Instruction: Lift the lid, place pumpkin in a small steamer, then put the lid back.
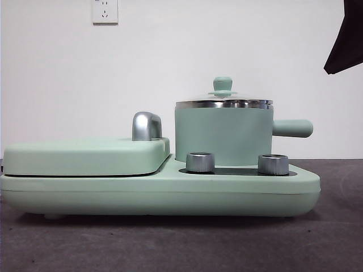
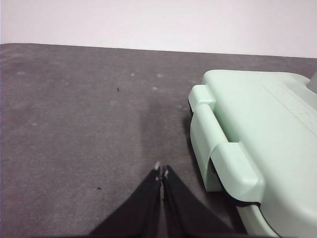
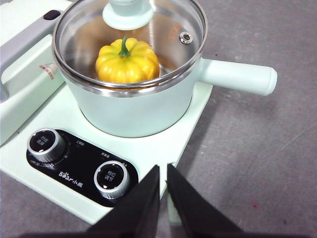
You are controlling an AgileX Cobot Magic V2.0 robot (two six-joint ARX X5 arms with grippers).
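Observation:
The small steamer (image 1: 222, 136) (image 3: 133, 111) stands on the right half of a mint-green cooker base (image 1: 170, 192), its side handle (image 3: 237, 75) pointing right. The glass lid (image 1: 223, 103) (image 3: 171, 25) sits on its rim, knob up. Through the glass I see the yellow pumpkin (image 3: 128, 60) with its green stem inside the pot. My right gripper (image 3: 163, 167) hovers shut and empty to the right of the base, apart from the pot. My left gripper (image 2: 162, 171) is shut and empty over the dark table, left of the cooker.
The flat griddle cover (image 1: 85, 156) (image 2: 257, 124) fills the base's left half, with a steel handle (image 1: 146, 126) on its right end. Two steel dials (image 1: 200, 162) (image 1: 273, 164) stand before the pot. A black arm tip (image 1: 345, 39) shows at the top right corner.

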